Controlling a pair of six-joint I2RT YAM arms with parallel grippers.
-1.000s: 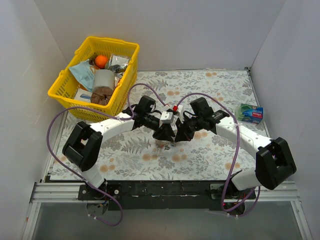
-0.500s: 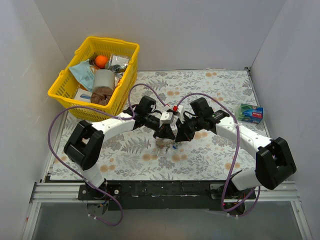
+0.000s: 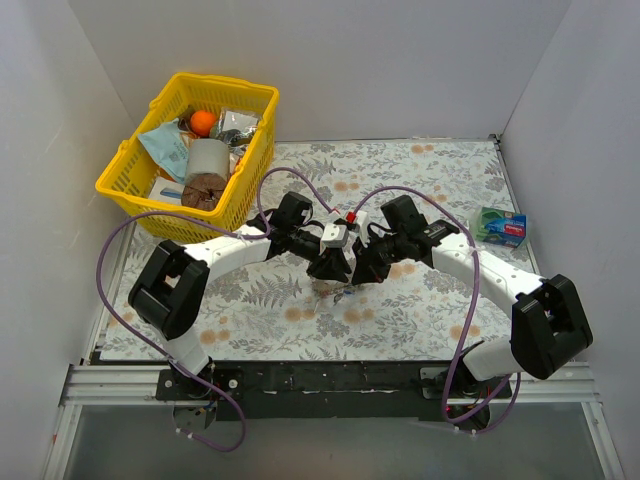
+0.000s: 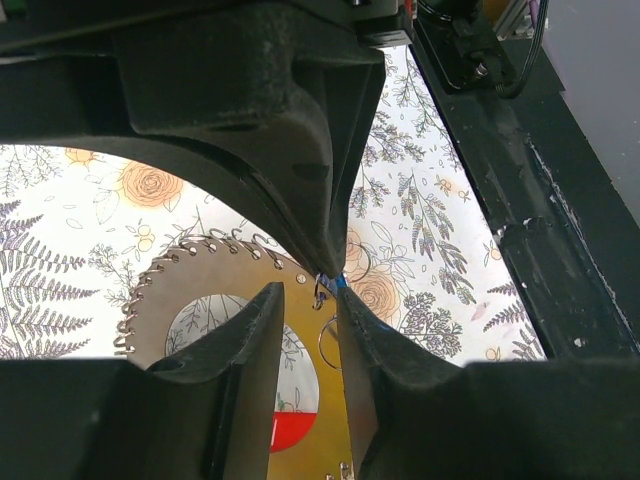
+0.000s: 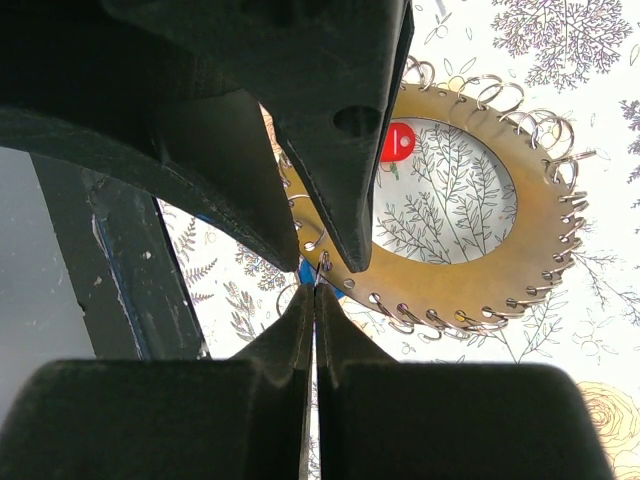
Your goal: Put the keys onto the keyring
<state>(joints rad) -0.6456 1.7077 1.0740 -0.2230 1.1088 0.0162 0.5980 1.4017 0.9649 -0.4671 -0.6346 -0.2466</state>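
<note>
Since a second ago the two claws are sitting at about the same height over the keyring (image 5: 545, 235), and less of it is showing in the top view, where only a sliver is peeking out on the near side of the claws. From above, the left claw (image 3: 333, 272) and the right claw (image 3: 352, 275) are meeting tip to tip over the keyring, which is held up above the flowered tabletop (image 3: 440, 300).

Only the wrist views are showing the detail. The keyring is a flat brass-coloured band with small wire loops all along its outer edge. In the left wrist view the left claw's fingers (image 4: 262, 330) are standing a narrow gap apart over the band, with a small loose ring (image 4: 330, 342) showing in that gap; they are closing on nothing that I can see. In the right wrist view the right claw's fingers (image 5: 290, 330) are pressing together with only a hairline slit between them, right at the band's edge. A blue scrap (image 4: 338, 283) is showing at their tips; whether it is pinched I cannot tell. A red key head (image 5: 398, 141) is lying at the inner rim of the keyring.

Far left of the keyring a yellow basket (image 3: 130, 185) is holding packets. To the right of the keyring a small green-and-blue box (image 3: 498, 226) is resting near the wall.
</note>
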